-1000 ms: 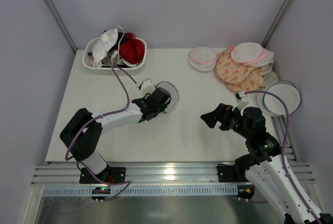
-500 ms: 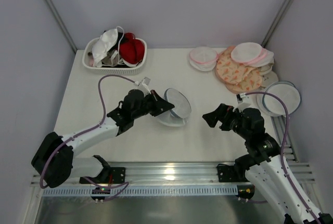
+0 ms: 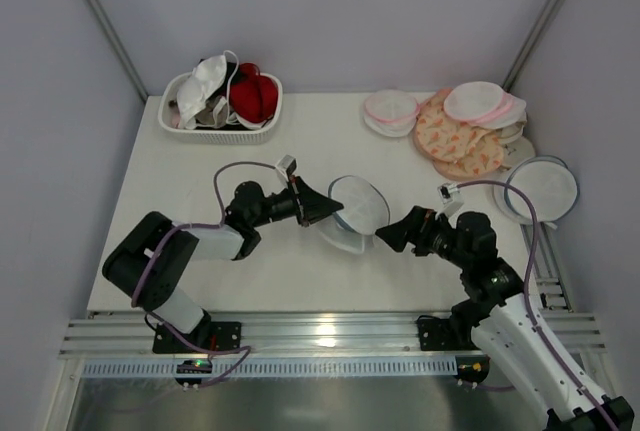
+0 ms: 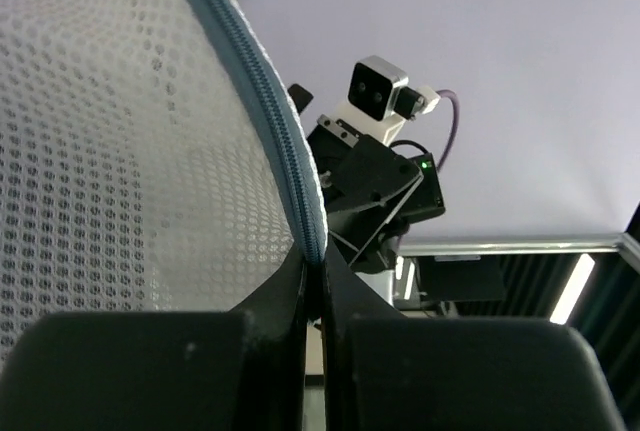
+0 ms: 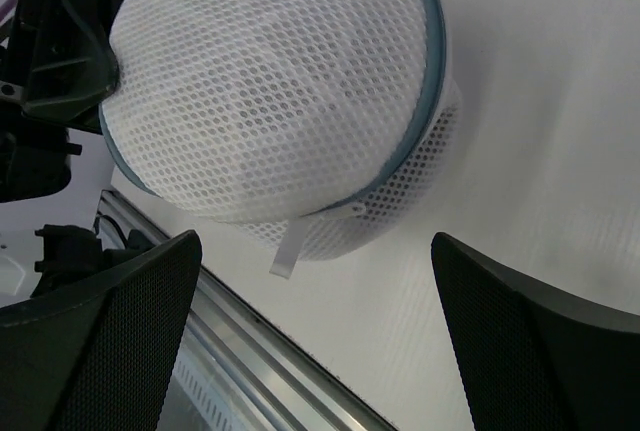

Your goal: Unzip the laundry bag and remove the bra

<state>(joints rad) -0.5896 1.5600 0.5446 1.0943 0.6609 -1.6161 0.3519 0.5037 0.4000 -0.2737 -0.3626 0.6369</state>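
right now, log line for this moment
left gripper: shut on laundry bag rim | right gripper: open, facing it | zip pull: hanging

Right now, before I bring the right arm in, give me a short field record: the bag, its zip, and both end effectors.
laundry bag: tipped up on edge, flat face facing the right side
zip rim: grey-blue, looks closed where visible
white tab: hangs from the lower rim
left end effector: shut, pinching the bag's rim
right end effector: open, facing the bag, gripping nothing
contents: cannot tell through the mesh
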